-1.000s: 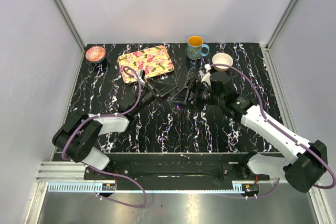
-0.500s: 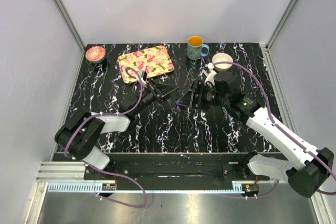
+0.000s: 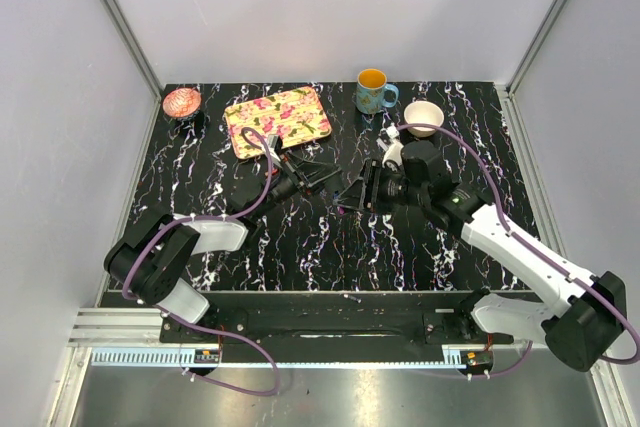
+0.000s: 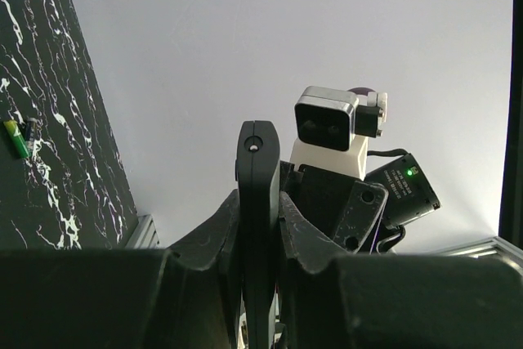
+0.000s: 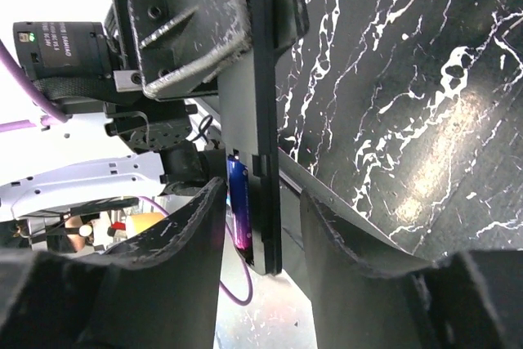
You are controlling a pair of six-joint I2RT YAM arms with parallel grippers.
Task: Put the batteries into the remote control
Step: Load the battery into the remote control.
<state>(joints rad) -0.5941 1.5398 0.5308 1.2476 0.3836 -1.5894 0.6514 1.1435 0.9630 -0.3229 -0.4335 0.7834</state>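
The remote control (image 3: 338,183) is a flat black bar held off the table between my two grippers. My left gripper (image 3: 322,175) is shut on it. The left wrist view shows the remote (image 4: 259,153) edge-on, pinched between the jaws of the left gripper (image 4: 259,202). My right gripper (image 3: 352,192) is open, its jaws standing either side of the remote's (image 5: 260,104) free end with a gap on each side of the right gripper (image 5: 261,194). A blue-purple battery (image 5: 238,202) with a pinkish end sits in the remote's open compartment. A small green-yellow stick (image 4: 16,138) lies on the table.
A floral tray (image 3: 278,119), a teal mug (image 3: 373,92), a white bowl (image 3: 423,117) and a small pink bowl (image 3: 182,102) stand along the back of the black marbled table (image 3: 300,247). Grey walls enclose the left, right and back sides.
My left gripper has kept the remote in nearly the same place. The right gripper has shifted slightly and stays around the remote's end.
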